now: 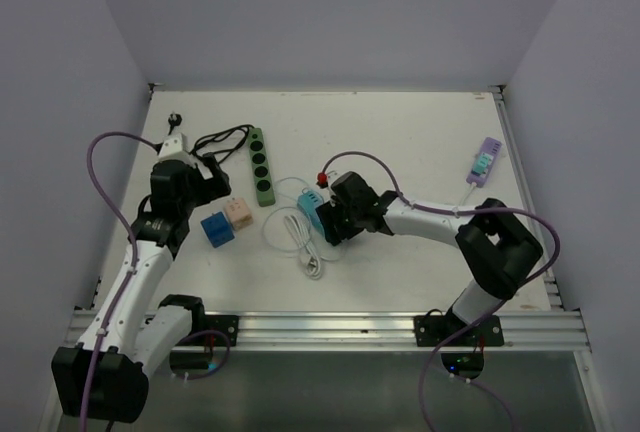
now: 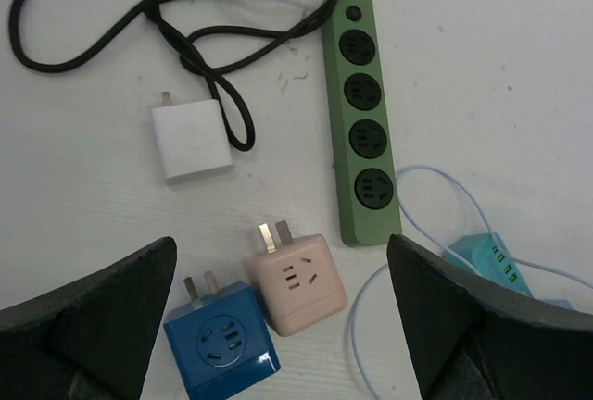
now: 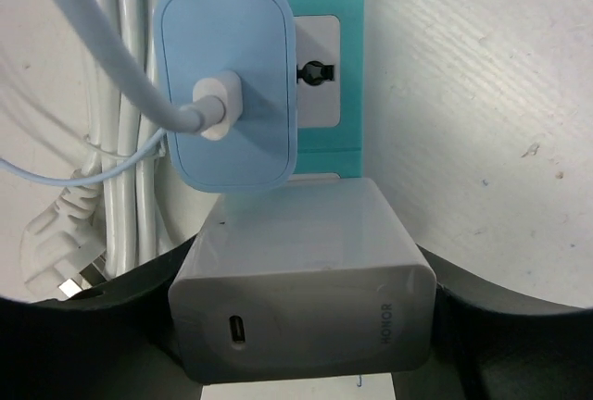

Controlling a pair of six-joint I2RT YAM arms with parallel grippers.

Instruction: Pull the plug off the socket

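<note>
Okay, target is the white charger point(image 3: 296, 243), sitting at the near end of the teal power strip point(image 3: 352, 67) mid-table. It looks seated in the socket, but I can't see the prongs. The right gripper point(image 3: 301, 321) is around it: jaws part open and opening, beside the charger's two flat side faces, one black finger on each side.

The left gripper point(image 2: 281, 270) is wide open and holds nothing. It hovers above the pink cube adapter point(image 2: 301, 284) and the blue cube adapter point(image 2: 222, 340), beside the green strip point(image 2: 361, 113), well apart from the teal one.

My read on handling: small hard plastic block, light and stiff, with glossy sides that are likely slippery. So squeeze the broad flat faces low, near the strip, not the rounded corners. Pull straight out along the prongs; twisting could bend the pins.

The strip is light too and nothing pins it, so it may lift along with the charger. The blue adapter point(image 3: 227, 39) is plugged in just beside it, nearly touching, with its light-blue cable point(image 3: 111, 57) trailing left. I'd avoid snagging those.
</note>
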